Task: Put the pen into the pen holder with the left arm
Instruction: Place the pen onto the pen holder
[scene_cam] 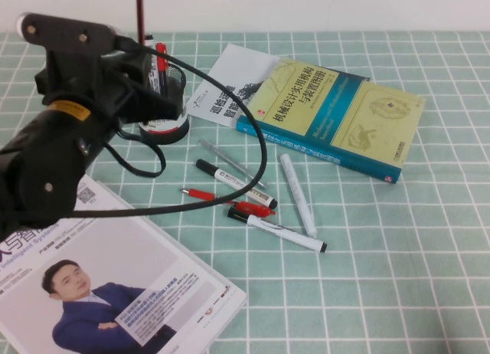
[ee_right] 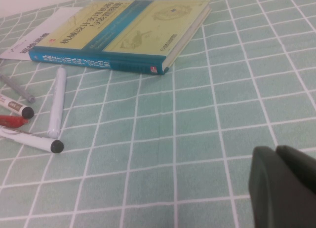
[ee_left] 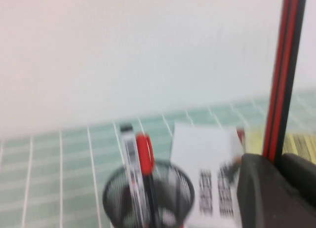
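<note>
My left gripper [scene_cam: 142,59] is shut on the pen [scene_cam: 140,9], a thin dark red stick that stands upright and runs out of the top of the high view. In the left wrist view the pen [ee_left: 282,75] rises from between the pressed fingers of the left gripper [ee_left: 277,161]. The pen holder [scene_cam: 170,126], a black mesh cup with a red-and-white band, sits just right of and below the gripper, partly hidden by it. The holder [ee_left: 148,201] has a red pen and a white marker in it. My right gripper [ee_right: 279,161] hovers shut over bare cloth.
A yellow-and-blue book [scene_cam: 329,113] and a white booklet [scene_cam: 230,86] lie to the right of the holder. Several loose pens and markers [scene_cam: 253,201] are scattered in the middle. A magazine [scene_cam: 115,293] lies at the front left. A loose black cable [scene_cam: 253,170] loops over the pens.
</note>
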Available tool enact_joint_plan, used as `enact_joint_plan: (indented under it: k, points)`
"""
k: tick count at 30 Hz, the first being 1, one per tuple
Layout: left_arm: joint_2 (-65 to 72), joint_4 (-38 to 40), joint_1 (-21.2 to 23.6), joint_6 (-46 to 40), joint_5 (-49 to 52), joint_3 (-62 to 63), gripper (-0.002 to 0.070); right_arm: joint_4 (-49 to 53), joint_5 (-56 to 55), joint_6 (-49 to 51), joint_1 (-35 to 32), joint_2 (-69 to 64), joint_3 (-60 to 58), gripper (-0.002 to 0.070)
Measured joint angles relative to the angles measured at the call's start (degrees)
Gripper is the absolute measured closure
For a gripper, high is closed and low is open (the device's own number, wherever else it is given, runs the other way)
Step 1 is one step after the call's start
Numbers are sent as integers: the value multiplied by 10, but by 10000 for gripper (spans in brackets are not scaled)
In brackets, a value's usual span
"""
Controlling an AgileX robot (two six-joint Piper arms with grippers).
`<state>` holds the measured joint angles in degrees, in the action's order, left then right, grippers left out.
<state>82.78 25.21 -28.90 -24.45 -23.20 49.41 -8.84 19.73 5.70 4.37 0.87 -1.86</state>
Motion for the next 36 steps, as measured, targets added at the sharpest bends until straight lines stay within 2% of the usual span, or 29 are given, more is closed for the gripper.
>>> enact_joint_plan:
  k: [5,10,13,16,27,36]
  points:
    - [31,-36,0,62,-117,-1,653,0,0,0,0,0,0,696]
    - [77,-71,24,121,-206,8,653,0,0,0,0,0,0,696]
    - [117,-93,44,180,-207,40,653,0,0,0,0,0,0,696]
    - [152,-101,59,204,-204,75,653,0,0,0,0,0,0,696]
    - [261,-130,81,212,-182,189,653,0,0,0,0,0,0,696]
    - [295,-124,100,210,-160,203,653,0,0,0,0,0,0,696]
